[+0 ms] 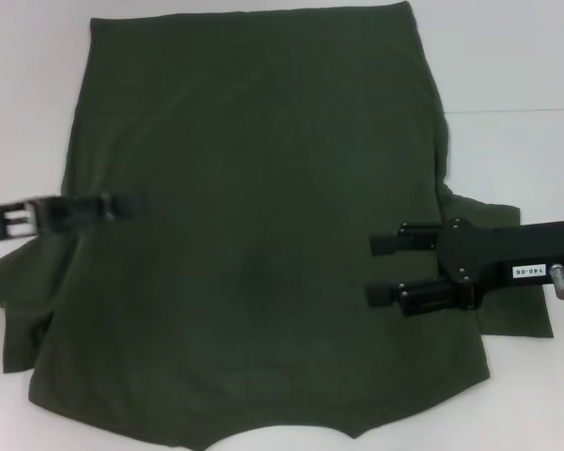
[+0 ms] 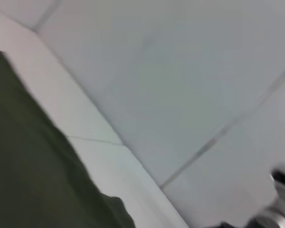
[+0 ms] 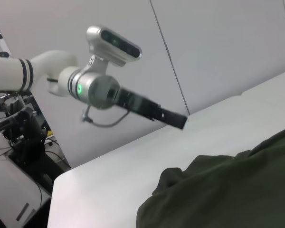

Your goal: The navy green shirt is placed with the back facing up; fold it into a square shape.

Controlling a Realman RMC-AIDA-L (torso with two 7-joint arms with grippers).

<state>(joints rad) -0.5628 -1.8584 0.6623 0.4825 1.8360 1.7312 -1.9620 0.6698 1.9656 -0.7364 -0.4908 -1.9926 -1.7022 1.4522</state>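
Plain dark olive-green shirt (image 1: 263, 235), no print showing, on white table (image 1: 517, 66); black tools.

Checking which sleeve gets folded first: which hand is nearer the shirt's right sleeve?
Right. The right hand hangs open over the navy green shirt beside its right sleeve; the left hand is at the opposite edge.

Left claw (image 1: 122, 205) smeared by blur in head view; finger spread unreadable. Navy green shirt (image 1: 254, 235) cut off at bottom edge. Shirt's near right side hidden under right claw (image 1: 383, 268).
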